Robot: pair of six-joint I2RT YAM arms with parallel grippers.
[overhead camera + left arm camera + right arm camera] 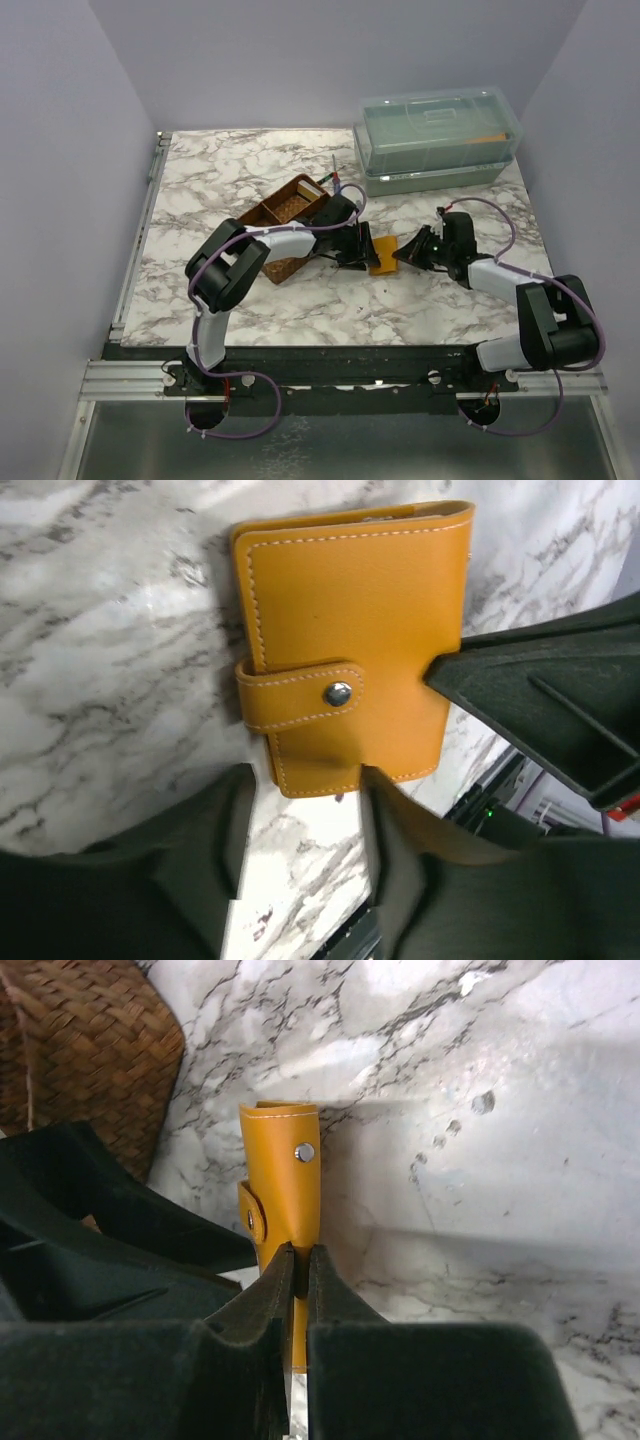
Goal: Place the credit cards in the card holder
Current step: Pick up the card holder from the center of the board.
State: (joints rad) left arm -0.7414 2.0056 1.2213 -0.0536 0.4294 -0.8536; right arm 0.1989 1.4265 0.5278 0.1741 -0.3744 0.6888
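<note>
While a snap strap buttons its stitched mustard-orange cover shut, the card holder (350,610) is pinched at one edge between the pressed-together fingers of the right gripper (300,1260). The left gripper (308,795) is spread, the holder's near edge just beyond its fingertips.

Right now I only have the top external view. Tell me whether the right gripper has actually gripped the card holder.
Observer: Yes. In the right wrist view the right gripper is pinched shut on the card holder, which it holds edge-on.
Operator: Report the left gripper too.
Observer: In the left wrist view the left gripper is open, with the holder's near edge sitting beyond its fingertips.
Operator: Say whether the holder is open.
Observer: Closed. Its strap is snapped down across the front.
</note>
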